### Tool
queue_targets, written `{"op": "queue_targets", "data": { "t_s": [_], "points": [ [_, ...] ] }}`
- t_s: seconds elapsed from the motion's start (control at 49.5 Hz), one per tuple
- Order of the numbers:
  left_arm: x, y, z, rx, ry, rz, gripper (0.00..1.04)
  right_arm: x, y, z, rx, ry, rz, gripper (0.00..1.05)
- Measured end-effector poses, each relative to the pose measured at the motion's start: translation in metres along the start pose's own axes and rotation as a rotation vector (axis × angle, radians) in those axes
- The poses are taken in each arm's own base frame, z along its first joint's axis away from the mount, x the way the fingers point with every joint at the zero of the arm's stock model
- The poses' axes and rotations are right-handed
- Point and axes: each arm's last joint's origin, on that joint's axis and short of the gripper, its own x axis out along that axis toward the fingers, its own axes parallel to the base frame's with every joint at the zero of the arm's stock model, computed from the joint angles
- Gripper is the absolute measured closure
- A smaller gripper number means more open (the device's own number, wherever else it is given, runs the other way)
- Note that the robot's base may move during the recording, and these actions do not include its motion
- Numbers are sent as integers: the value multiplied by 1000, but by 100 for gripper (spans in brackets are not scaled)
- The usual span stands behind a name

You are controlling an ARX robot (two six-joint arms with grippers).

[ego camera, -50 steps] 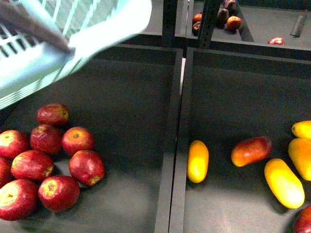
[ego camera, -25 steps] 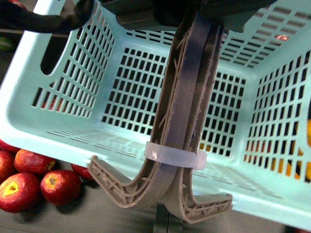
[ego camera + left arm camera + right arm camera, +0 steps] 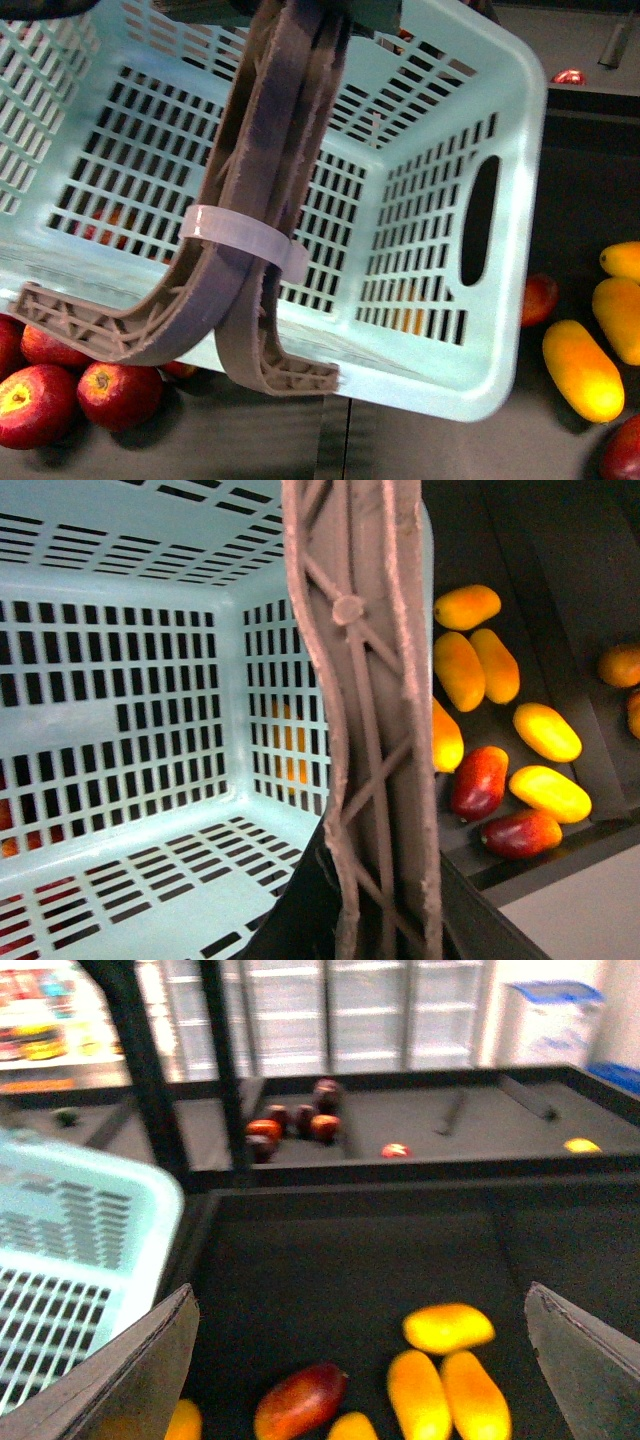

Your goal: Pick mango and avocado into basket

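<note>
Basket (image 3: 450,390) hanging tilted, handles (image 3: 262,200) clamped in left tool (image 3: 378,920), right tool (image 3: 358,1350) spread wide, empty

The front view looks down, pressed close to the basket (image 3: 440,380). Past its fingers (image 3: 130,1380), the right wrist view shares it.

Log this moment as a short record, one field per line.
basket: raised, tilted, no fruit seen inside
handles: pressed together, bound by a white zip tie
yellow mangoes: lying in the right bin, none in the basket
avocado: not identifiable
red apples: piled in the left bin
right end effector: open, holding nothing
left end effector: grip not visible
</note>
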Motion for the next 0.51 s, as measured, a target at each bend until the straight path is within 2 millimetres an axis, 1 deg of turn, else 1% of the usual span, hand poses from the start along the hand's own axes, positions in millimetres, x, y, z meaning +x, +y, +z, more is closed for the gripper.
{"op": "queue_targets", "data": {
  "t_s": [0.081, 0.162, 0.222, 0.323, 0.384, 0.424, 0.444, 0.485, 0.505],
  "points": [
    [0, -2, 0, 1, 4, -15, 97, 5, -6, 5, 64, 32, -175, 8],
    [0, -4, -1, 4, 8, -30, 97, 12, -13, 15, 109, 41, -233, 8],
    [0, -4, -1, 5, 9, -33, 97, 21, -20, 27, 125, 42, -260, 8],
    [0, -4, -1, 4, 6, -24, 97, 42, -36, 49, 128, 49, -300, 8],
    [0, -3, 0, 5, 3, -16, 97, 58, -44, 56, 106, 69, -315, 8],
    [0, -3, 0, 5, 2, -13, 97, 71, -50, 58, 78, 102, -304, 8],
    [0, -3, 0, 4, 1, -10, 97, 75, -51, 58, 69, 115, -298, 8],
    [0, -2, 0, 3, -1, -4, 97, 89, -57, 55, 41, 163, -272, 8],
    [0, -1, 0, 2, -2, -1, 97, 92, -59, 53, 34, 178, -267, 8]
  ]
}}
